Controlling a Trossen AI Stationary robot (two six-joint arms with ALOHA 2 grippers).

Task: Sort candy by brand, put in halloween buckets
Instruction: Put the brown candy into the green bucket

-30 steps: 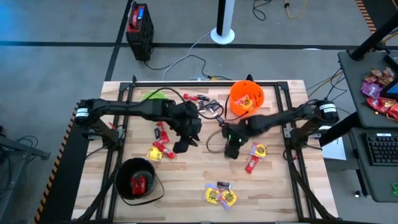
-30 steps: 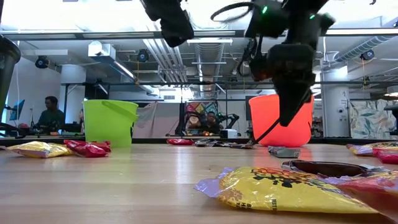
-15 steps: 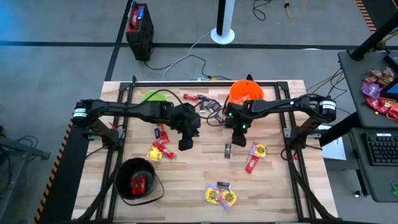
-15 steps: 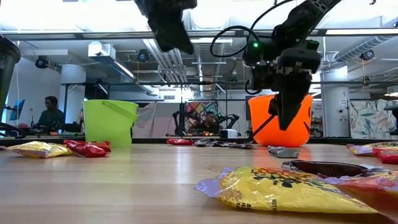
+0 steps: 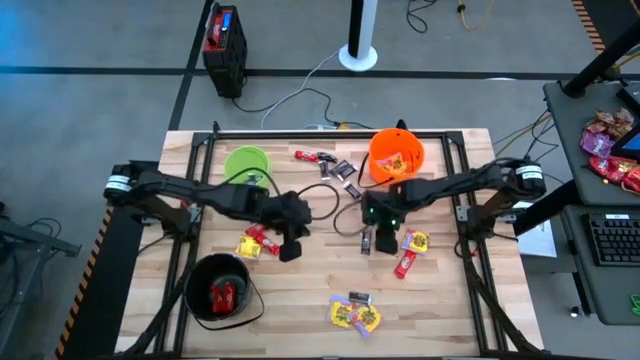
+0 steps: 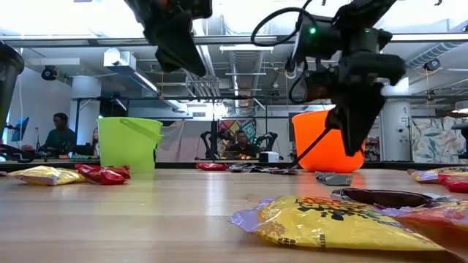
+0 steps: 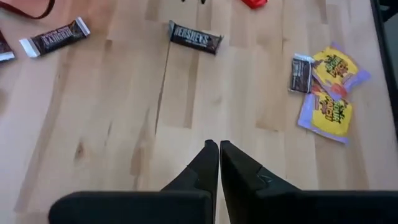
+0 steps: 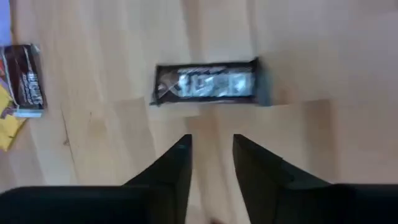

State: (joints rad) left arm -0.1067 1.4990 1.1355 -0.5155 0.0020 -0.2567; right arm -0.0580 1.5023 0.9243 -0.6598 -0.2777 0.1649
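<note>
A dark Hershey's bar (image 8: 208,84) lies flat on the wood at mid-table (image 5: 366,240). My right gripper (image 8: 211,152) hangs open just short of it, clear of the wood in the low view (image 6: 358,146). My left gripper (image 7: 218,155) is shut on nothing above bare wood, left of centre (image 5: 290,248). The green bucket (image 5: 247,163) and the orange bucket (image 5: 397,155), which holds candy, stand at the far side. The black bucket (image 5: 218,288), with red candy inside, stands near left.
Red and yellow candies (image 5: 255,240) lie left of my left gripper. More lie at the right (image 5: 410,250), near the front edge (image 5: 355,315) and between the far buckets (image 5: 330,165). A black cable (image 5: 340,210) loops over the wood by the right arm.
My right gripper drew back toward the orange bucket, leaving the dark bar on the wood, then came back toward the near edge beside it. My left gripper has shifted toward the near-left, and its arm has uncovered the green bucket.
</note>
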